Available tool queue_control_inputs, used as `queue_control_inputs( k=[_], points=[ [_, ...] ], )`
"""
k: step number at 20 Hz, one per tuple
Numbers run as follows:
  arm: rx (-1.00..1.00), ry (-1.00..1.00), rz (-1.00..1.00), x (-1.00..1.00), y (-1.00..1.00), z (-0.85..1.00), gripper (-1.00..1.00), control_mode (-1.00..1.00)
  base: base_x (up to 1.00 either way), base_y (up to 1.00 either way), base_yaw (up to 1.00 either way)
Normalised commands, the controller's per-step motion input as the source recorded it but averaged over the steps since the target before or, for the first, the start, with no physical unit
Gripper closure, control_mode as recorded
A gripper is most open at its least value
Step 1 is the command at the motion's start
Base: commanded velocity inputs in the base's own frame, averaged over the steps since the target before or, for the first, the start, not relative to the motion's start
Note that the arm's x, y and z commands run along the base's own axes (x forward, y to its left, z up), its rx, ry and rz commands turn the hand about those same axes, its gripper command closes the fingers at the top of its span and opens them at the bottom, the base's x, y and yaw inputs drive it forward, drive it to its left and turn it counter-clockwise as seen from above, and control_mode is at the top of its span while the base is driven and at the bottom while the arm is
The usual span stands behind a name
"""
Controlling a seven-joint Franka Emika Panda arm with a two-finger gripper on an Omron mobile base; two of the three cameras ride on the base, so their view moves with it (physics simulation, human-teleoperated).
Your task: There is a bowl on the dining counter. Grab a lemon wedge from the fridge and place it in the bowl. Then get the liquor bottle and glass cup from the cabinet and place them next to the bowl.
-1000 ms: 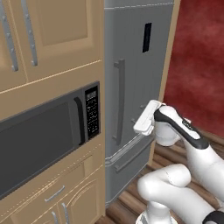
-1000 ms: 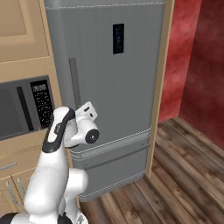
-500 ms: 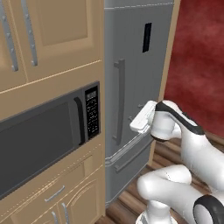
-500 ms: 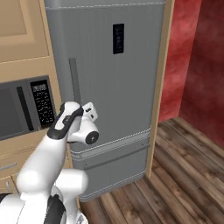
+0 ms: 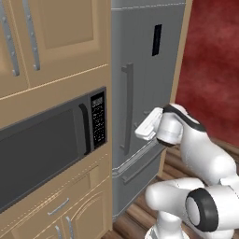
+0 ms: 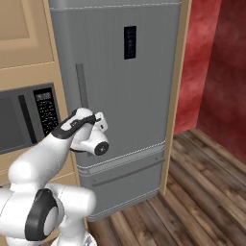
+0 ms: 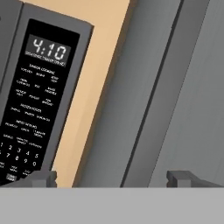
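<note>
One tall grey steel fridge, door closed, black display panel; end effector wide open beside its handle.

The fridge before me is plain grey steel with a black display panel and a grey handle. The microwave to its left is dark grey, its black keypad lettered in white. Light wood cabinets surround it. The right wall is mottled red; the floor is brown planks.
</note>
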Motion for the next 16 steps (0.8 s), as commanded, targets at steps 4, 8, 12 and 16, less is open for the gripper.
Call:
queue_control_inputs(
  k=[4, 8, 12, 16],
  points=[
    [0.0, 0.1, 0.0, 0.24, 0.08, 0.09, -1.0, -1.0, 0.0, 0.0, 0.0],
    [0.0, 0.07, 0.0, 0.23, 0.09, 0.06, -1.0, -1.0, 0.0, 0.0, 0.0],
    [0.0, 0.05, 0.0, 0.25, 0.13, 0.0, -1.0, -1.0, 0.0, 0.0, 0.0],
    [0.0, 0.02, 0.0, 0.27, 0.14, 0.0, -1.0, -1.0, 0.0, 0.0, 0.0]
  ],
)
